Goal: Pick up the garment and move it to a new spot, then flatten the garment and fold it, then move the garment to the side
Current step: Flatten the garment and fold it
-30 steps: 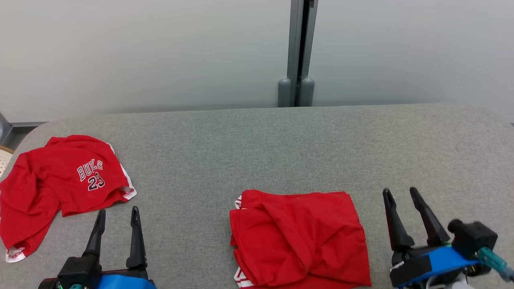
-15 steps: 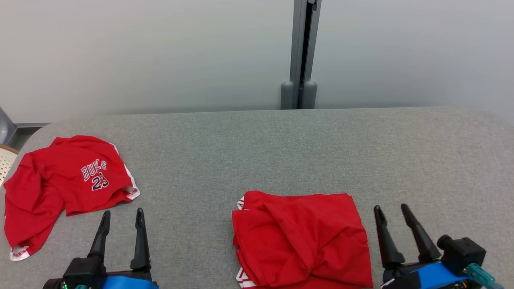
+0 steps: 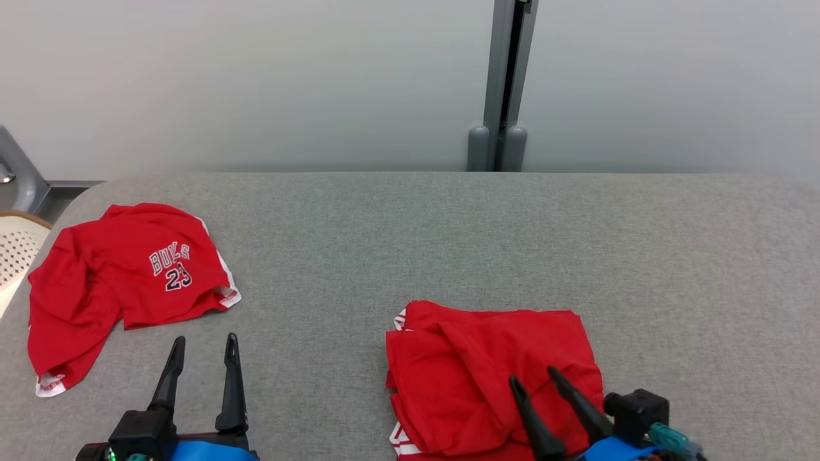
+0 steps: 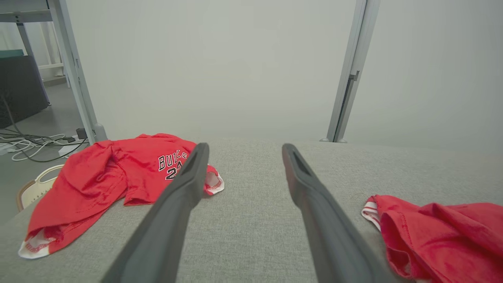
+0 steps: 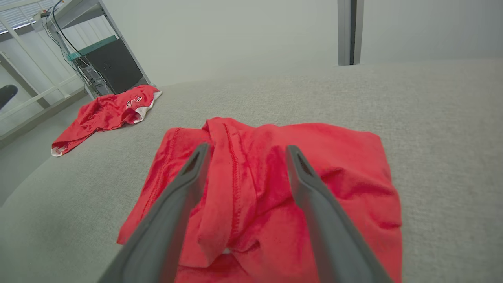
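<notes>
A folded red garment [image 3: 474, 358] lies on the grey table [image 3: 448, 237] near its front edge, white trim showing at its left. My right gripper [image 3: 532, 376] hovers open above the garment's near right part; in the right wrist view the gripper [image 5: 248, 147] has the red garment [image 5: 338, 157] spread under and between its fingers, with no grip shown. A second, crumpled red garment [image 3: 128, 275] printed "BULLS 23" lies at the table's left. My left gripper [image 3: 205, 339] is open just in front of it, over bare table [image 4: 251, 220].
A white perforated basket [image 3: 16, 250] sits off the table's left edge. A grey post [image 3: 506, 83] stands against the pale wall behind. Cables [image 4: 31, 141] lie on the floor to the left, beside a dark cabinet [image 5: 114, 65]. Bare table stretches across the back and right.
The head camera has shifted, so the whole picture slid right. My right gripper has moved left, from beside the folded garment's right edge to above it. The left gripper has kept its place.
</notes>
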